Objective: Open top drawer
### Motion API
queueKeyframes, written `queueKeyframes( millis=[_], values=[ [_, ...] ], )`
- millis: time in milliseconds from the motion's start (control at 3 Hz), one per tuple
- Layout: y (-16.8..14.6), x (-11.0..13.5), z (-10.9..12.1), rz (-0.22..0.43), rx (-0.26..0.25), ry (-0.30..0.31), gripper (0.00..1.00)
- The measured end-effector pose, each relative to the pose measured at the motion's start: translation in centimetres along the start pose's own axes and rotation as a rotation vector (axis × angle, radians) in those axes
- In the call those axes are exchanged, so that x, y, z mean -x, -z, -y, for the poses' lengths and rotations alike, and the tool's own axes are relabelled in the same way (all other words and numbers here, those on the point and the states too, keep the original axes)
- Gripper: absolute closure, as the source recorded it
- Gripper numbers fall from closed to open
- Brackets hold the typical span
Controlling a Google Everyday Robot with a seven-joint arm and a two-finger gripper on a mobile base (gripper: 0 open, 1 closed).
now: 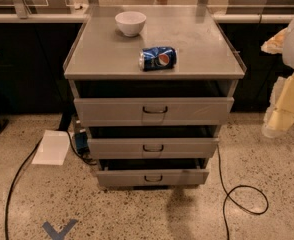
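Observation:
The top drawer (112, 111) is the widest and tallest grey metal front of the three, just under the cabinet's top. Its small dark loop handle (155, 109) sits at the centre. A dark gap shows above the front, and the tray is not visible. Two narrower drawers (153, 147) sit below it. My gripper (282, 115), pale yellow and white, hangs at the right edge of the camera view. It is higher than the cabinet top, well to the right of the cabinet, and touches nothing.
On the grey cabinet top (197, 44) stand a white bowl (130, 22) and a blue soda can (157, 58) lying on its side. Black cables (242, 199) loop over the speckled floor on both sides. A white sheet (52, 147) lies at the left. Dark counters stand behind.

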State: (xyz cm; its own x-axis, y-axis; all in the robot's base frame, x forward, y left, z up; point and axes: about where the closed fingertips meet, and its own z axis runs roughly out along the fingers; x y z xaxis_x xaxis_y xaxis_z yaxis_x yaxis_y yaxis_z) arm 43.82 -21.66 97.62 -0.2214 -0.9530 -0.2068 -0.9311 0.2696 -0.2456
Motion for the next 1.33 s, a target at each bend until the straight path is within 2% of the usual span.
queueKeyframes(
  millis=[333,667,1000,1333],
  values=[
    [-0.3,0.2,0.0,0.01,-0.001,0.004,0.0],
    [-3.9,1.0,0.4,0.02,0.014,0.057,0.0],
    [-9.8,1.2,1.3,0.08,0.035,0.07,0.0],
    [-15.6,1.6,2.7,0.159,0.025,0.047,0.0]
  ],
)
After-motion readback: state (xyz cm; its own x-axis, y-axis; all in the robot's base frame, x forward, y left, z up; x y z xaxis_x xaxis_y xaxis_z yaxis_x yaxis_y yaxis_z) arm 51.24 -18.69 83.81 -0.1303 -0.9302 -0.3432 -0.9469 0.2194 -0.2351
